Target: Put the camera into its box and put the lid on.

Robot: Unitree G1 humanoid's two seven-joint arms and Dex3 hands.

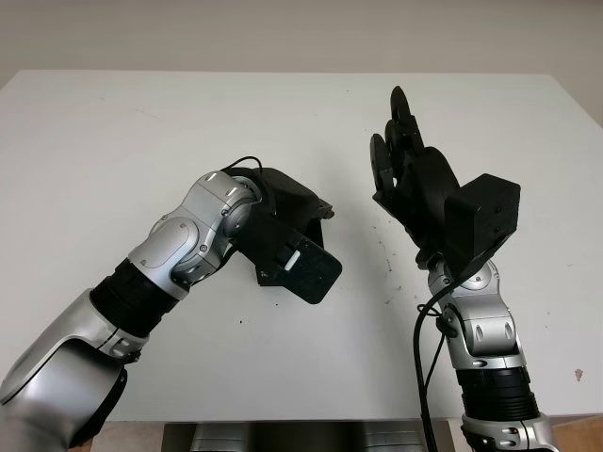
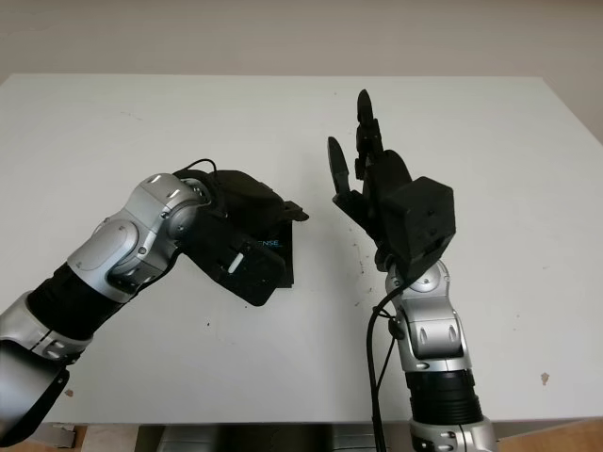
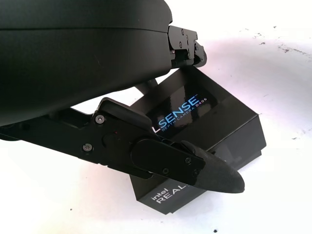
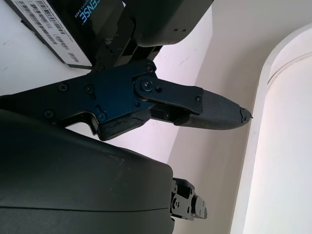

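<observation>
Worktop (image 1: 113,122), white and bare at its left, carries the task's one visible thing near its middle: a black RealSense box (image 3: 219,122), lying flat with its lid seemingly on.

Left robot hand (image 2: 247,247) is right on top of that box. In the left wrist view one finger (image 3: 195,168) reaches across the printed lid, but whether the fingers actually clamp the box I cannot tell; they may only cover it.

Further right, the right robot hand (image 1: 400,155) is raised above the worktop, well apart from the box, fingers spread and pointing up, holding nothing.

No loose camera is visible, so my reading is that the box is closed with the camera presumably inside, and the job is at or near its last step. The next move would call for the left hand lifting straight off without dragging the lid or sliding the box.
</observation>
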